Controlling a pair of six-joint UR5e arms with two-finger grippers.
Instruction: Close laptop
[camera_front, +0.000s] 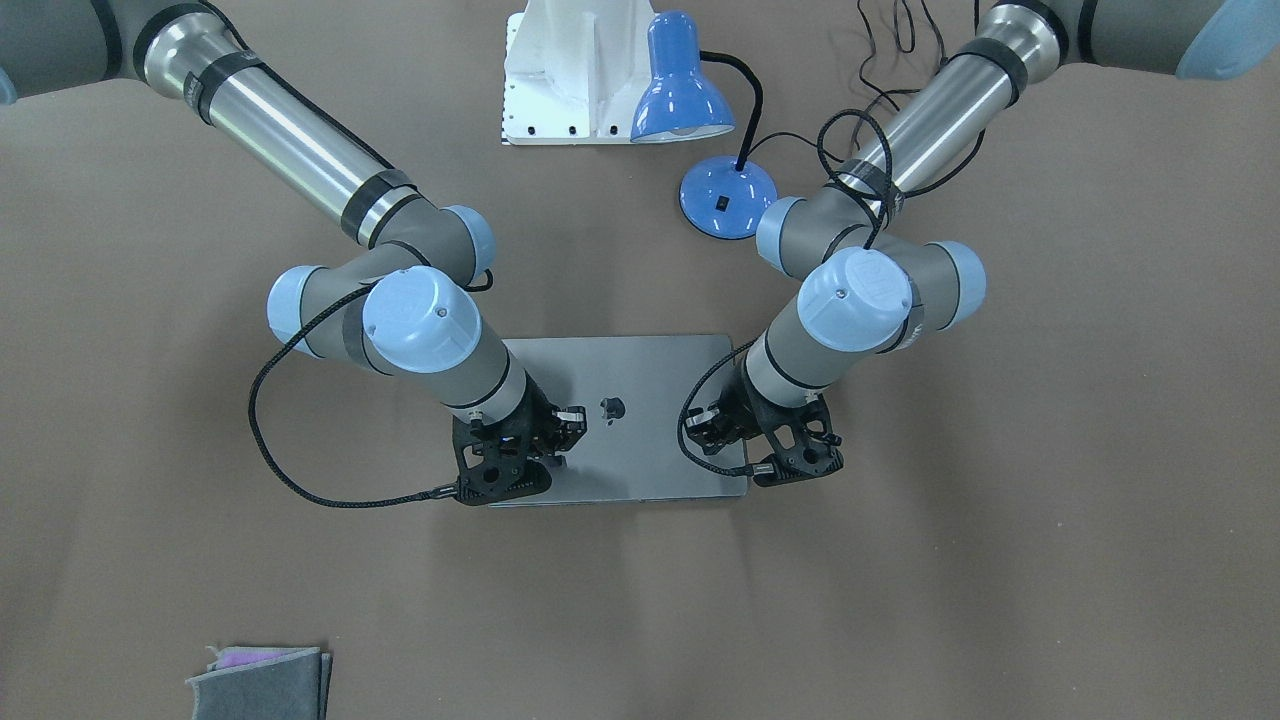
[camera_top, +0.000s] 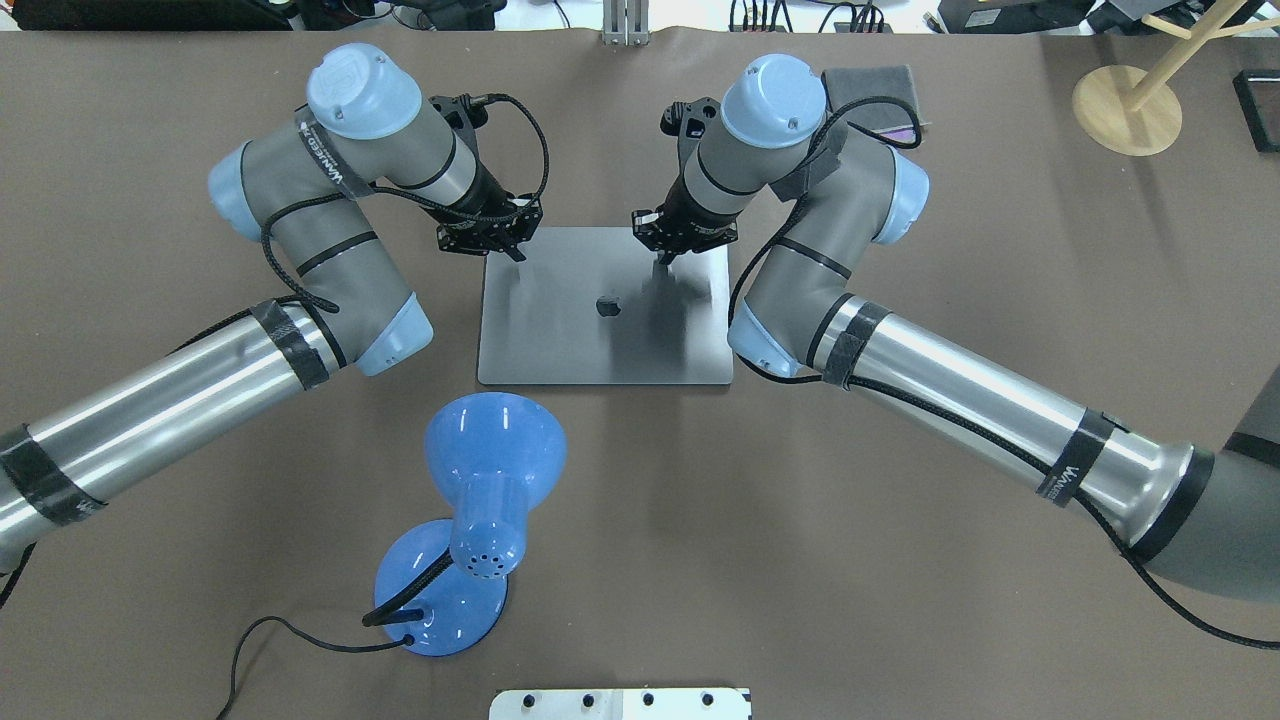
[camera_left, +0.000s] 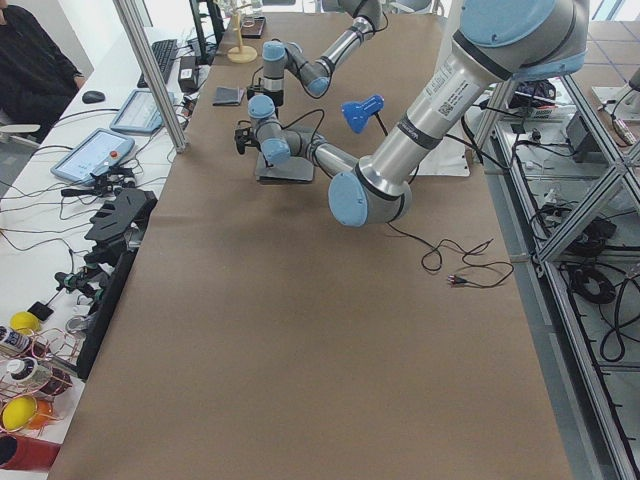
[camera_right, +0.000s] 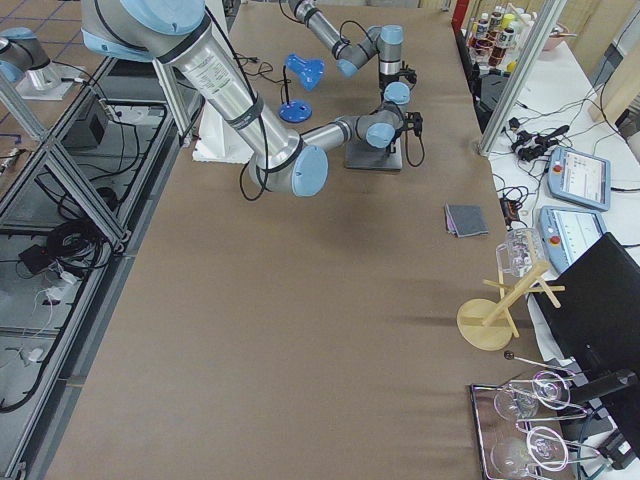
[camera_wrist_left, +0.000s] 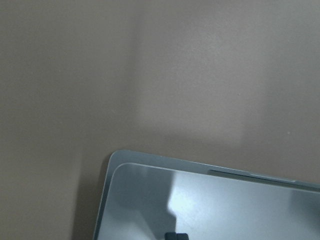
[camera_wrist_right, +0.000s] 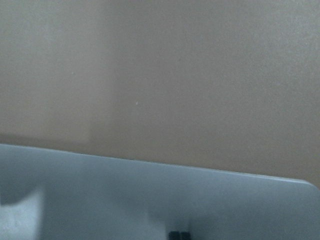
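The space-grey laptop (camera_top: 560, 330) lies flat on the brown table with its lid down and the dark apple logo (camera_top: 607, 306) facing up. It also shows in the front-facing view (camera_front: 650, 370). My left gripper (camera_top: 515, 252) is shut, its tip on the lid's far left corner. My right gripper (camera_top: 664, 258) is shut, its tip on the lid near the far edge, right of the middle. The left wrist view shows the lid's corner (camera_wrist_left: 150, 190) and a dark fingertip (camera_wrist_left: 176, 236). The right wrist view shows the lid's edge (camera_wrist_right: 150, 195) and a fingertip (camera_wrist_right: 178, 235).
A blue desk lamp (camera_top: 485, 470) stands near the robot's side of the laptop, its cable trailing left. A small grey felt pouch (camera_top: 880, 85) lies far right, behind the right arm. A wooden stand (camera_top: 1125, 105) is at the far right corner.
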